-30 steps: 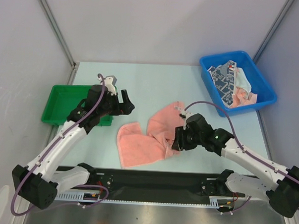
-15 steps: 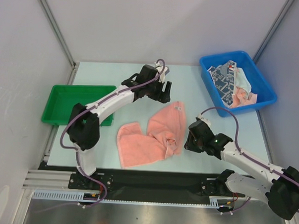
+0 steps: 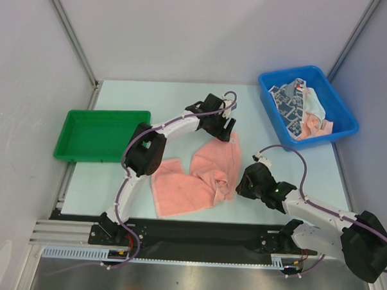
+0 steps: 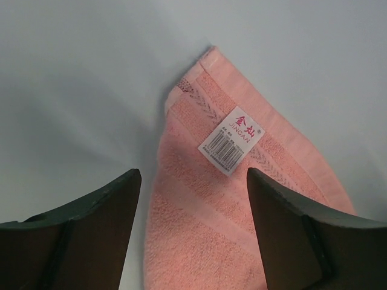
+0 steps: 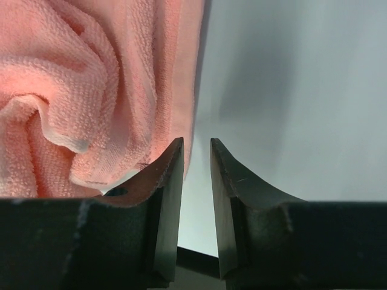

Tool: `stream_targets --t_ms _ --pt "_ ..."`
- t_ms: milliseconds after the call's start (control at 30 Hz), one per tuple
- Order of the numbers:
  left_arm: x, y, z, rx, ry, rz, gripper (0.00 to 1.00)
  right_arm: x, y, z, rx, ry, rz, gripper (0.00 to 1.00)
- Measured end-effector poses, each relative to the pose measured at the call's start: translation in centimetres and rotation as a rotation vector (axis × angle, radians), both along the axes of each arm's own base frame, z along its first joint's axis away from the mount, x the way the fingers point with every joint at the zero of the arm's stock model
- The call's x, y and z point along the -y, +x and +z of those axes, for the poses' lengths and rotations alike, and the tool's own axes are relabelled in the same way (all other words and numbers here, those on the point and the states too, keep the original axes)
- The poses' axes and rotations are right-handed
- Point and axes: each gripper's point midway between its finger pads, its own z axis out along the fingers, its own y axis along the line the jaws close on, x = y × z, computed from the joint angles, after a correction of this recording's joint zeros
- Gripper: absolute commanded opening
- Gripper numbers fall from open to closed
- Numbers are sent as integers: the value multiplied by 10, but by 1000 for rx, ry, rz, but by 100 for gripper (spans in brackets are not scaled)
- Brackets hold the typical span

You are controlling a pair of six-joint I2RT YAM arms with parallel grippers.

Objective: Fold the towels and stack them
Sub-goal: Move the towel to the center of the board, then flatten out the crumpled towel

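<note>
pink towel [image 3: 202, 174]: lying rumpled mid-table, partly doubled over itself, one lobe toward the near left, the other running up to the far right; not folded flat yet
far corner: the one with the white label [image 4: 231, 140], flat on the table [image 3: 182, 99] and poking clean out of the bunch, so an easy place to grab
left gripper [image 3: 227, 132]: reached way across, hanging right over that labelled corner, jaws wide apart with the corner between them, nothing pinched; looks lined up to nip it
right gripper [image 5: 196, 145]: low at the towel's right-hand edge, jaws only a sliver apart, bare table showing in the gap, one finger right against the hem, nothing clamped; probably after the edge but sitting just off it
why two ends: guessing a pull from both sides to spread the thing flat before any fold
other towels [image 3: 298, 108]: jumbled in the blue bin [image 3: 338, 135] at the far right, navy-patterned, white and pink bits, waiting their turn
green tray [image 3: 77, 154]: far left, close beside the towel's left end, likely the stacking spot
progress: early days, nothing folded or stacked
</note>
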Motion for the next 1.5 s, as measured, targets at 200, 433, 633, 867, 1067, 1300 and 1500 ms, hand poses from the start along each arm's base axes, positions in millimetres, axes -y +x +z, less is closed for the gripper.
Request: stream_targets --t_ms 200,433,633,867,1067,1300,1500 --pt "10 -7 -18 -33 -10 -42 75 -6 7 -6 27 20 8 30" --pt "20 4 -17 -6 -32 -45 78 -8 8 -12 37 31 8 30" --pt "28 15 -20 13 -38 -42 75 -18 15 -14 51 66 12 28" --pt "31 21 -23 27 -34 -43 24 -21 17 -15 60 86 8 6" --pt "31 14 -25 -9 -38 -52 0 -11 23 -16 63 47 -8 0" --pt "11 23 19 -42 -96 42 0 9 79 58 214 -58 -52 0" --pt "-45 46 206 224 -279 178 1 13 134 218 567 -96 -63 0"
